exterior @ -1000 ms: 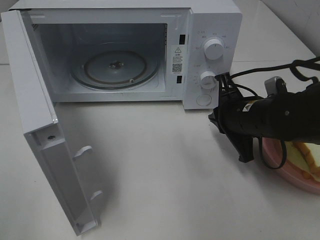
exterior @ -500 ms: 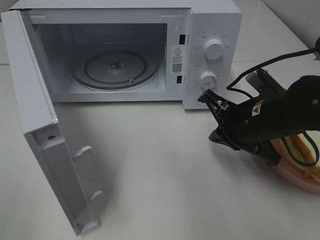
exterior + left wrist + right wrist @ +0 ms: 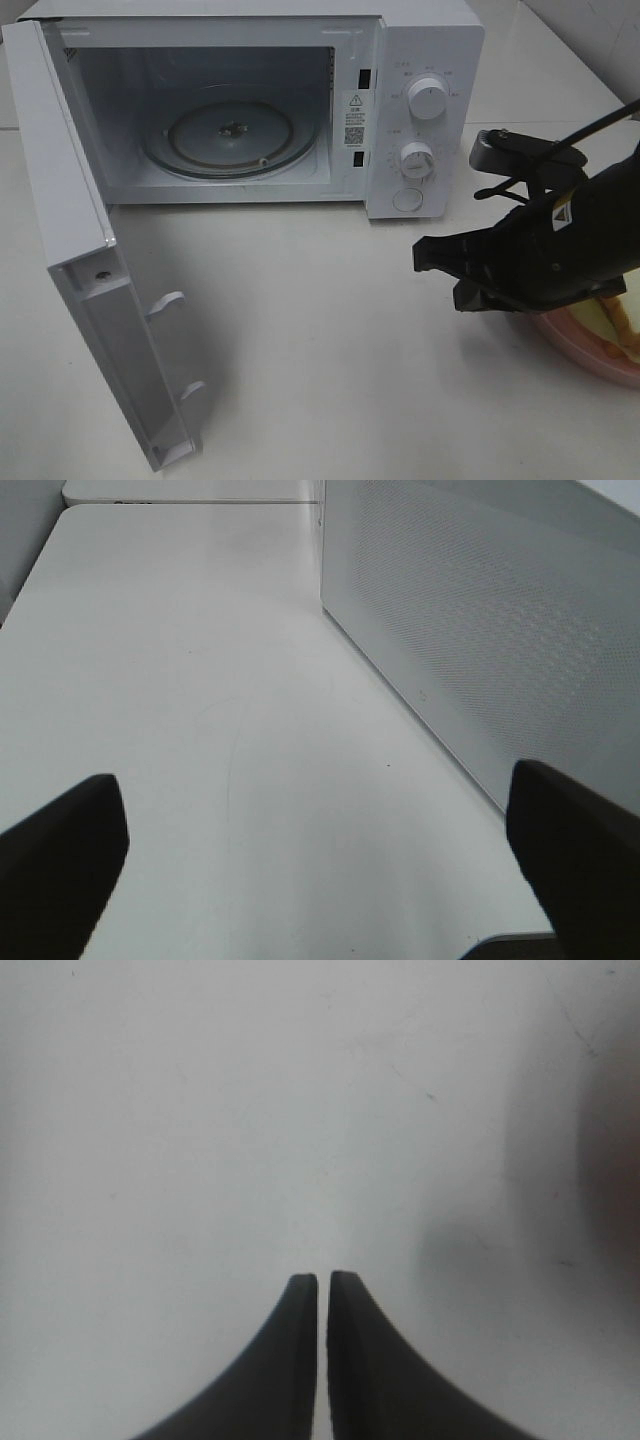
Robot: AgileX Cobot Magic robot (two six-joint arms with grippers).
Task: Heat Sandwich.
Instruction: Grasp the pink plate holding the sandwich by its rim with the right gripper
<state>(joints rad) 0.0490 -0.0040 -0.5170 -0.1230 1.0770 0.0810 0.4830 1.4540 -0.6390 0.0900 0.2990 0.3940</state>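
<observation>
Right fingers [image 3: 435,253] now off the knob [image 3: 417,158], sandwich [image 3: 618,322] apart behind them

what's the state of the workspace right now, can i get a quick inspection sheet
surface: white table, bare in front of the microwave
job's things: sandwich on a pink plate at the right edge, mostly hidden by the right arm; microwave with door swung wide open, glass turntable empty
clutter: nothing seen
grippers: left gripper open wide, holding nothing, beside the microwave's open door; right gripper with jaws almost together, holding nothing, over bare table left of the plate
cables: black cable running from the right arm off the right edge
surroundings: pale surface with seam lines beyond the microwave
</observation>
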